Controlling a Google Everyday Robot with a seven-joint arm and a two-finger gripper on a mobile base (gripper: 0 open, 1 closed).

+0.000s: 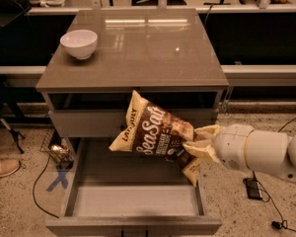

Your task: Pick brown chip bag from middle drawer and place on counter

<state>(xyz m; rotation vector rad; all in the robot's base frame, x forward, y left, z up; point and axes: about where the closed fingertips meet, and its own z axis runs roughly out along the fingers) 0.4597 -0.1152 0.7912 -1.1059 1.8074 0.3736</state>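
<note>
The brown chip bag (155,133), dark brown with cream edges and white script, hangs tilted in the air in front of the cabinet, above the open middle drawer (133,199). My gripper (201,141) is shut on the bag's right end, coming in from the right on a white arm. The drawer's pale grey floor is bare. The glossy grey-brown counter (148,48) lies above and behind the bag.
A white bowl (79,43) stands at the counter's back left. A shallower grey drawer front (89,123) sits shut above the open drawer. Cables and a blue tape cross (57,179) lie on the floor at left; a shoe (2,169) shows at far left.
</note>
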